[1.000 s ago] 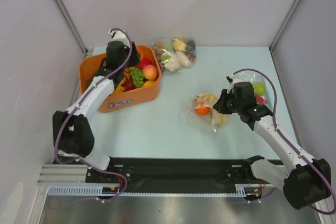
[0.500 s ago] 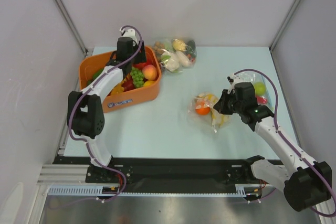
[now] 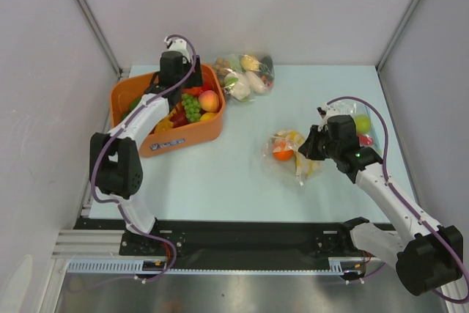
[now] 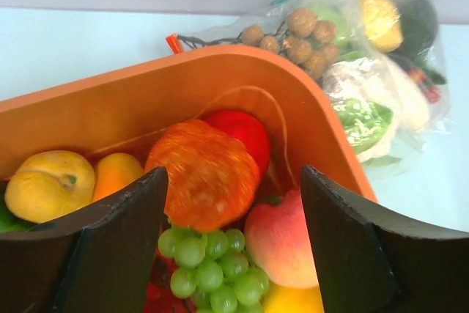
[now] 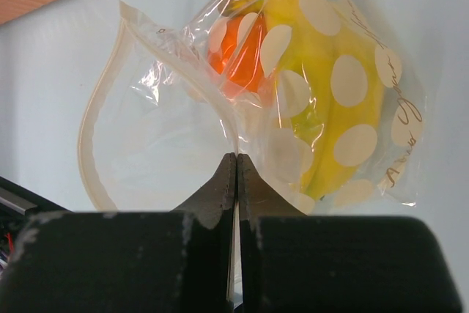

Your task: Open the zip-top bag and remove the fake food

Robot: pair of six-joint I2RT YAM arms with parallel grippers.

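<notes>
1. Orange plastic basket (image 4: 220, 64): it lies directly beneath the left pincer (image 4: 233, 181), whose fingers are spread wide with nothing between them.
2. Basket contents, below and between the left pincer's fingers: a bunch of green grapes (image 4: 209, 265), a pink-and-yellow peach (image 4: 282, 240), a rough orange-red disc (image 4: 201, 174) and a glossy red fruit (image 4: 245, 130) beyond it. Left of the left finger sit a yellow lemon (image 4: 47, 185) and a small orange piece (image 4: 117, 174).
3. Beyond the basket's far rim from the left pincer: a second clear bag of mixed toy food (image 4: 366, 86), touching or just beside the basket corner and lying on the pale blue table (image 3: 242, 174).
4. Right pincer (image 5: 236, 166): fingers pressed together, pinching the film of the clear zip-top bag with pale dots (image 5: 322, 130) at its near edge.
5. The bag's mouth: the cream zip strip curves in a loop ahead and left of the right pincer and stands apart.
6. Fake food in that bag: an orange fruit (image 5: 238, 56) and a yellow banana (image 5: 311, 53), both inside the film, ahead and to the right of the pinch point. The bag's pinched edge is held up above the table.
7. Behind the right pincer, by the arm: a green apple (image 3: 361, 123) in further clear wrapping; detail too small to confirm.
</notes>
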